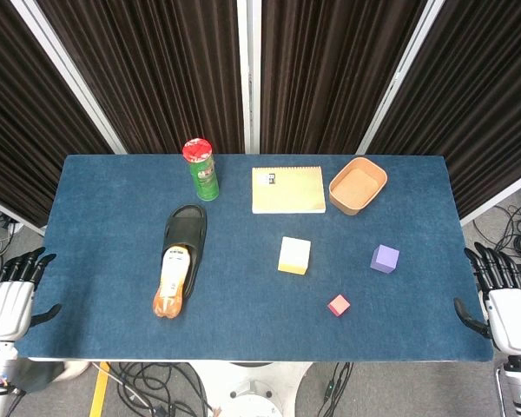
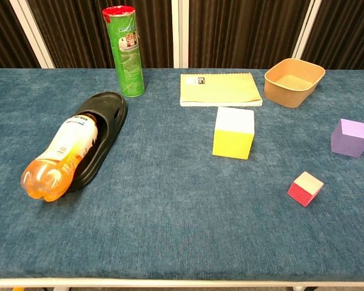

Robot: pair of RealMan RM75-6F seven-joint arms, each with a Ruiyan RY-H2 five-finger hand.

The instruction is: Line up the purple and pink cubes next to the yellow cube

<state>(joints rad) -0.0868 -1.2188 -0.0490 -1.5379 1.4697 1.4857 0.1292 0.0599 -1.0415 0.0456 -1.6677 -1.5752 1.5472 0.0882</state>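
Purple cube (image 1: 385,258) and pink cube (image 1: 339,305) sit lower right, apart from the yellow cube (image 1: 294,255), unaligned; left hand (image 1: 9,300) and right hand (image 1: 502,304) hang empty, fingers spread.

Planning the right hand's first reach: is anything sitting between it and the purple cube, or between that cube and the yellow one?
Nothing visible. The right hand waits off the table's right edge, open; only bare blue cloth lies between it and the small purple cube, and between that and the larger yellow cube. The small pink cube sits nearer the front, clear of both paths.

Blue table (image 1: 113,200): slipper (image 1: 184,239), can (image 1: 201,169), notebook (image 1: 287,189), bowl (image 1: 358,186), yellow cube (image 1: 294,255), purple cube (image 1: 385,259), pink cube (image 1: 339,305).
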